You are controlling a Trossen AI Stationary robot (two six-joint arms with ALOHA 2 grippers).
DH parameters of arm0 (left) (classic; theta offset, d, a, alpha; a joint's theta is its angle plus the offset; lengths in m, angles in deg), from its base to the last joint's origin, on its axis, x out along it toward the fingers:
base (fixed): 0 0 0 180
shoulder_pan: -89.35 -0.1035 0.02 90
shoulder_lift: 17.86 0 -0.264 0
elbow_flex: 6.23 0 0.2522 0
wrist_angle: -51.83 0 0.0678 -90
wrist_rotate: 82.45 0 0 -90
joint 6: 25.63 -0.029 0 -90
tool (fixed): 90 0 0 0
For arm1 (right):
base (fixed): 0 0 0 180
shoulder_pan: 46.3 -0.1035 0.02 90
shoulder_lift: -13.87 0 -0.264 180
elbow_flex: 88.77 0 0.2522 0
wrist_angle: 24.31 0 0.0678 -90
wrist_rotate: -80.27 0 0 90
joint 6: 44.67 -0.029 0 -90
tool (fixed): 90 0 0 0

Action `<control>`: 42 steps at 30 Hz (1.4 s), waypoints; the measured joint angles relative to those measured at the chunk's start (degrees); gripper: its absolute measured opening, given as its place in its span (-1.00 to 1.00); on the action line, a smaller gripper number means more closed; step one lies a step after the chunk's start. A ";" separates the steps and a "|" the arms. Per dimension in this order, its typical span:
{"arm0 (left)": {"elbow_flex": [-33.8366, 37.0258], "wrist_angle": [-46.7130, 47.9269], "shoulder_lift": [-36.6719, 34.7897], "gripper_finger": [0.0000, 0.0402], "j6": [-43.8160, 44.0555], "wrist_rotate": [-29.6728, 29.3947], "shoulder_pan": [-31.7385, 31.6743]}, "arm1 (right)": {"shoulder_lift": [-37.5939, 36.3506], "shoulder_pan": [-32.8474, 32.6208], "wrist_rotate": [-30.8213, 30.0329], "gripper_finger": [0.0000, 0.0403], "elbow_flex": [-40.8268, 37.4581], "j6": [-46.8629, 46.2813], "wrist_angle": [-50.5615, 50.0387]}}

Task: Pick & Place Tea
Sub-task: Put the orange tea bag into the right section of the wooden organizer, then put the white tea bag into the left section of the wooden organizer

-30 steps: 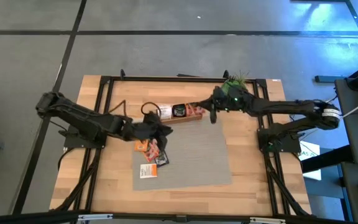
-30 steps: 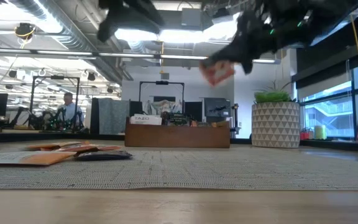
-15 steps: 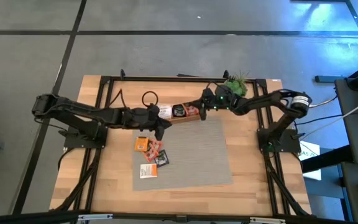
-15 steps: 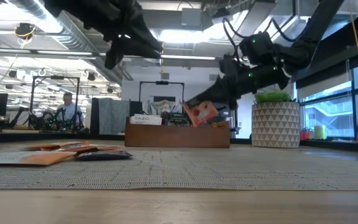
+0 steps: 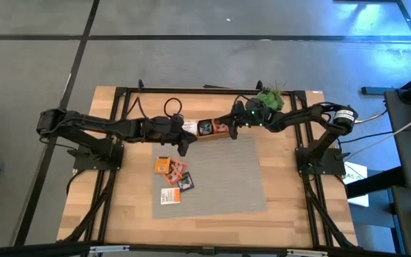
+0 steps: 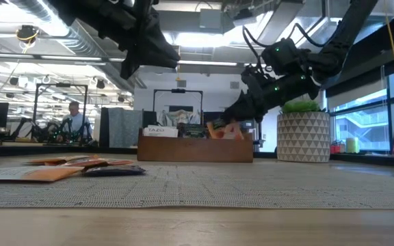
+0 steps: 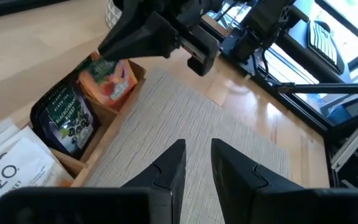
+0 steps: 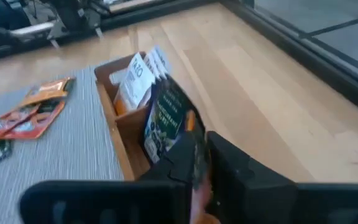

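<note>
- Tray (image 5: 204,128): lying at 12 o'clock of the mat (image 5: 212,175), along its far edge; three compartments holding white sachets (image 7: 8,165), a black sachet (image 7: 64,118) and an orange sachet (image 7: 107,81), each standing on edge.
- Right gripper (image 5: 228,127): hanging over the tray's 3 o'clock end, at the orange compartment. In the right wrist view the jaws are showing only a narrow gap with an orange strip between them; whether they are gripping it cannot be told.
- Left gripper (image 5: 183,146): hovering above the mat just at 6 o'clock of the tray's white end. The jaws are standing slightly apart, holding nothing, with bare mat showing between the fingers (image 7: 169,168).
- Loose sachets (image 5: 173,175): lying flat on the mat at 9 o'clock of its middle, a small cluster of orange ones with one black, some overlapping.
- Plant (image 5: 270,96): sitting in a patterned pot at 2 o'clock of the tray, near the table (image 5: 284,214) edge.
- Person (image 6: 76,117): sitting in the room far behind the table.
</note>
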 joint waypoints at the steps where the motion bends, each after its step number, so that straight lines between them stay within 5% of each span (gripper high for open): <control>1: 0.00 0.00 0.00 -0.64 0.00 0.01 -0.12 | 0.00 0.00 0.02 -0.69 0.00 -0.01 0.05; 10: 0.00 0.04 0.00 -0.64 -0.49 0.63 -0.37 | -3.59 1.23 -7.19 -0.23 0.26 -6.05 0.03; 19: -0.04 4.77 0.16 -0.64 -1.43 7.16 2.93 | -11.19 -2.95 12.31 -0.17 0.33 -0.29 -2.58; 23: -0.12 4.53 1.68 -0.64 -0.37 5.43 9.25 | -11.19 -8.65 14.26 -0.17 0.33 -1.61 -4.47; 32: -0.15 7.52 7.43 -0.64 18.84 -4.67 22.38 | -11.15 -20.74 8.20 -0.17 0.33 -0.33 -9.14; 37: -0.13 13.04 9.69 -0.64 36.55 -5.99 28.80 | -11.17 -24.34 7.96 -0.17 0.33 -2.12 -9.44; 42: -0.13 20.36 10.12 -0.64 61.01 -12.27 36.93 | -10.16 -27.80 0.66 -0.17 0.56 -5.91 -9.71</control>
